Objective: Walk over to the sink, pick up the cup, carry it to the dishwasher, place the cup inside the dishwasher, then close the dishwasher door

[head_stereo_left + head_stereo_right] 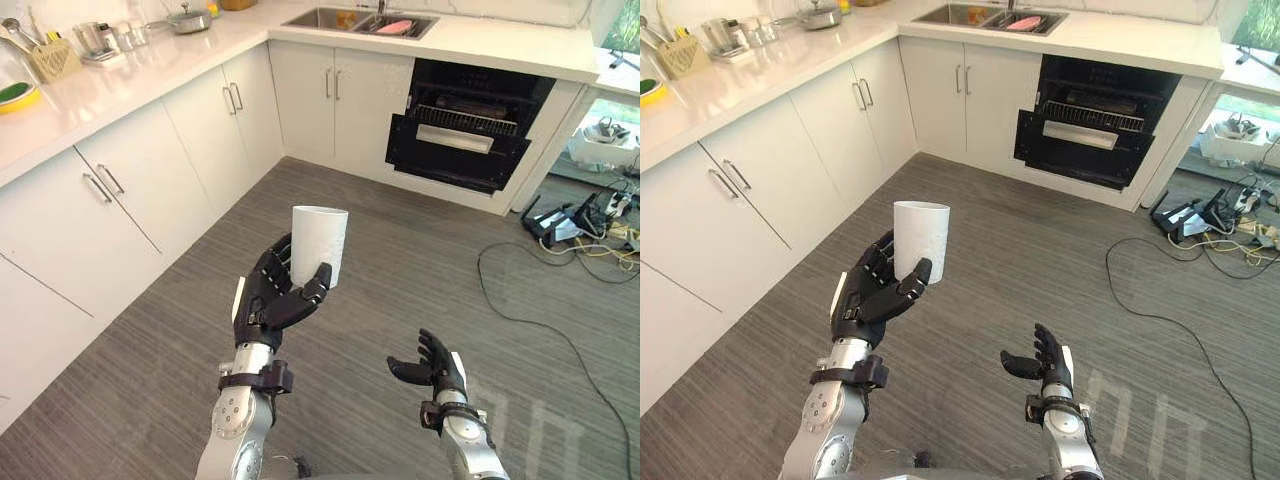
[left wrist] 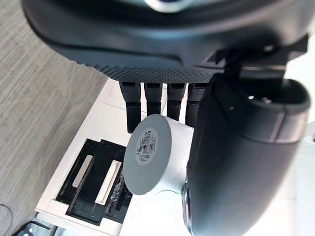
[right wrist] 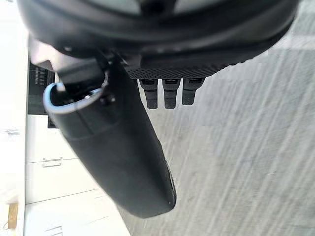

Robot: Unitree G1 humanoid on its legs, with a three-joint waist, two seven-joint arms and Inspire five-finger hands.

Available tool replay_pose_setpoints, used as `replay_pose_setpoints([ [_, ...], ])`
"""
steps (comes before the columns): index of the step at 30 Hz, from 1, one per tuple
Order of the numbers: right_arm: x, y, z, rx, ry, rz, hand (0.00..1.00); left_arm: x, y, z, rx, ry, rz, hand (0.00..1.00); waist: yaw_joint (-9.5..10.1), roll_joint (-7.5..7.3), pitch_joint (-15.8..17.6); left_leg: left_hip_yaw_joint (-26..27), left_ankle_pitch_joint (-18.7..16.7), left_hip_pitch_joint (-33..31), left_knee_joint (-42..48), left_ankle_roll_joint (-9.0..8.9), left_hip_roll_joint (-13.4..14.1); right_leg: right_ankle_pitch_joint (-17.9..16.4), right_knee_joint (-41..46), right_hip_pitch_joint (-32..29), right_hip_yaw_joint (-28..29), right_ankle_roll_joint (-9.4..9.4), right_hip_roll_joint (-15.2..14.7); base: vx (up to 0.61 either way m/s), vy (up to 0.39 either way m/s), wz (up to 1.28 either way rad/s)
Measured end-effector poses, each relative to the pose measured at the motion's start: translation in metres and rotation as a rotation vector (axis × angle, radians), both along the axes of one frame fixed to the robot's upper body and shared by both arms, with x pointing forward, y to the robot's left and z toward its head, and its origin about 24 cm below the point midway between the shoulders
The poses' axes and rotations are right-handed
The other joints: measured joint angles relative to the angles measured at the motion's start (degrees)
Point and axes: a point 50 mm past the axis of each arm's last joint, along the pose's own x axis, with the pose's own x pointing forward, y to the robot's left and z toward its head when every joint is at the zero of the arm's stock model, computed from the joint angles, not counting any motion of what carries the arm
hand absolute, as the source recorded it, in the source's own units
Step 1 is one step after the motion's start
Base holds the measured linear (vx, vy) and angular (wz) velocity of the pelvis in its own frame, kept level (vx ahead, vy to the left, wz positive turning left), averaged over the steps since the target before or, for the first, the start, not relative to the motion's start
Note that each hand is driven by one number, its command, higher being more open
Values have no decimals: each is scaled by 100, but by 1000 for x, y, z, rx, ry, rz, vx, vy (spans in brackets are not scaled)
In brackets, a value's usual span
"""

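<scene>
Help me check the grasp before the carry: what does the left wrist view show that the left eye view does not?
Left wrist view: the white cylindrical cup seen from its flat underside, with a barcode sticker. Left eye view: the right hand, open and held low, and the steel sink in the white counter. Both: the left hand curled round the cup, and the open black dishwasher ahead.

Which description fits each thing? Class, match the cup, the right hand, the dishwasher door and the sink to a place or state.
Things:
1. cup
2. right hand
3. dishwasher door
4. sink

Descriptions:
A. fingers relaxed, holding nothing
B. set into the countertop
C. gripped by the left hand
D. let down, rack showing

Pairs: 1-C, 2-A, 3-D, 4-B
</scene>
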Motion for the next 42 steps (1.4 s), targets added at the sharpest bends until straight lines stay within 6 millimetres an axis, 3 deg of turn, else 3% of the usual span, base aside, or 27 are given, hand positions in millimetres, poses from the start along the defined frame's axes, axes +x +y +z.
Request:
replay_pose_setpoints([
  [2, -2, 5, -2, 9, 16, 9, 90, 0, 0, 0, 8, 0, -8, 30, -91, -3, 73, -138, -74, 279, -125, 51, -36, 433, 964, -400, 405, -103, 15, 370, 191, 32],
  [3, -6, 9, -4, 20, 24, 14, 90, 0, 0, -1, 18, 5, -13, 30, -155, -21, 115, -300, -100, 524, -311, 57, -26, 208, 1231, -561, 615, -145, 238, 266, 68, 50],
  [5, -7, 10, -3, 15, 16, 21, 90, 0, 1, 0, 21, -1, -13, 30, -204, -21, 118, -485, -99, 802, -633, 39, -4, -52, 985, -896, 677, -342, 575, 344, 42, 49],
  [8, 0, 10, 7, 9, -34, 27, 90, 2, 0, 1, 26, -8, -21, 30, -311, 86, 189, -705, -121, 1250, -1013, -19, 35, -119, 178, -1485, 677, -405, 998, 435, -21, 49],
  [9, 3, 11, 11, 4, -55, 38, 90, 3, -1, 3, 27, -17, -25, 30, -349, 86, 178, -790, -192, 1365, -1055, -134, 39, 131, -562, -1636, 703, -391, 1192, 445, -78, 69],
  [10, 3, 13, 15, 0, -75, 53, 90, 5, -2, 5, 29, -27, -33, 30, -369, -9, 163, -862, -379, 1515, -1024, -304, -12, 1058, -1215, -1642, 817, -549, 1274, 468, -94, 83],
  [11, 0, 11, 16, -6, -82, 59, 90, 5, -4, 4, 30, -25, -39, 30, -428, 1, 160, -964, -501, 1596, -975, -380, -14, 1351, -1116, -1590, 852, -595, 1281, 618, -129, 60],
  [12, 1, 7, 19, -29, -87, 74, 90, 6, -10, -1, 6, -4, -43, 30, -358, 293, 94, -1054, -590, 1660, -856, -475, 273, 1211, -986, -1469, 609, -735, 1417, 528, -120, 38],
  [13, 2, 9, 23, -34, -108, 88, 90, 7, -13, 0, -2, -6, -48, 30, -302, 355, 94, -1062, -564, 1603, -516, -530, 403, 1031, -1071, -1280, 517, -793, 1512, 612, -163, 23],
  [15, 0, 15, 31, -39, -145, 113, 90, 8, -16, 1, -11, -7, -57, 30, -293, 361, 137, -1057, -293, 1143, 916, -858, 672, 938, -1329, -792, 372, -912, 1639, 458, -170, 26],
  [16, -2, 16, 35, -37, -162, 117, 90, 7, -17, 0, -14, -7, -60, 30, -278, 351, 174, -1052, -80, 934, 1541, -901, 789, 916, -1480, -542, 373, -932, 1670, 498, -144, 9],
  [17, -4, 21, 46, -27, -215, 120, 90, 4, -21, -1, -25, 2, -71, 30, -178, 350, 190, -717, -133, 501, 2836, -770, 1147, 869, -1912, 139, 409, -974, 1740, 325, -72, -1],
  [19, -2, 23, 56, -24, -272, 113, 90, 3, -24, 2, -37, -11, -84, 30, -115, 287, 210, -458, -269, 101, 3098, -650, 1309, 801, -2191, 483, 463, -950, 1728, 291, -29, -10],
  [21, 5, 23, 63, -28, -314, 111, 90, 3, -25, 7, -46, -36, -92, 30, -24, 336, 188, -420, -431, -396, 2709, -504, 1327, 643, -2316, 647, 559, -949, 1718, 258, 72, -17],
  [23, 9, 22, 60, -33, -304, 108, 90, 3, -25, 8, -48, -41, -90, 30, 17, 308, 200, -495, -451, -670, 1770, -448, 1109, 547, -2391, 798, 638, -840, 1607, 224, 166, -13],
  [24, 9, 20, 57, -36, -289, 101, 90, 3, -25, 8, -48, -41, -89, 30, 13, 296, 209, -616, -335, -809, 1019, -490, 865, 456, -2394, 865, 671, -729, 1473, 267, 246, -9],
  [26, 9, 16, 49, -44, -251, 89, 90, 3, -21, 7, -45, -37, -74, 30, 46, 287, 213, -763, 453, -903, 196, -487, 539, 316, -2383, 949, 825, -512, 1257, 346, 310, -27],
  [27, 8, 14, 45, -50, -228, 89, 90, 3, -17, 6, -42, -33, -56, 30, 87, 292, 208, -693, 1000, -741, 17, -164, 403, 224, -2359, 989, 978, -313, 1181, 391, 311, -34],
  [30, 10, 21, 43, -31, -220, 101, 90, 6, -7, 7, -29, -34, -8, 30, 83, 150, 279, -459, 319, -867, 699, 64, 280, 59, -2113, 976, 1219, -59, 891, 364, 319, -26],
  [32, 11, 24, 43, -21, -222, 99, 90, 5, -4, 5, -11, -23, -7, 30, 84, 62, 308, -331, 100, -652, 639, 157, 123, 17, -1044, 554, 1347, 62, 744, 344, 279, -19],
  [33, 11, 27, 41, -12, -218, 99, 90, 4, -2, 3, 8, -16, -16, 30, 63, -36, 314, -259, 32, -338, 444, 243, -39, 141, -31, 176, 1393, 362, 559, 442, 232, 1],
  [35, 11, 31, 39, -4, -208, 105, 90, 1, 0, 1, 23, -4, -18, 30, -23, -76, 307, -254, -49, 183, 114, 312, -160, 77, 1056, -204, 1356, 275, 523, 397, 156, 2],
  [37, 14, 36, 40, 5, -216, 119, 90, 1, 0, 2, 27, -12, -18, 30, -41, -79, 289, -246, -58, 706, -393, 303, -140, -79, 1389, -811, 1054, -15, 725, 314, 40, -7],
  [40, 20, 39, 44, -4, -237, 140, 90, 1, 0, 2, 29, -14, -21, 30, -107, -69, 295, -230, -85, 1063, -731, 216, -74, -194, 724, -1352, 533, -259, 830, 340, -16, -6],
  [41, 22, 40, 45, -4, -242, 145, 90, 1, 0, 2, 33, -13, -23, 30, -158, -58, 302, -237, -113, 1254, -901, 128, -26, -175, 140, -1509, 333, -335, 924, 379, -54, 1],
  [42, 22, 40, 46, -5, -243, 145, 90, 1, -1, 2, 33, -17, -29, 30, -192, -56, 302, -243, -191, 1413, -989, -11, 42, 102, -603, -1625, 182, -486, 1038, 386, -70, 7],
])
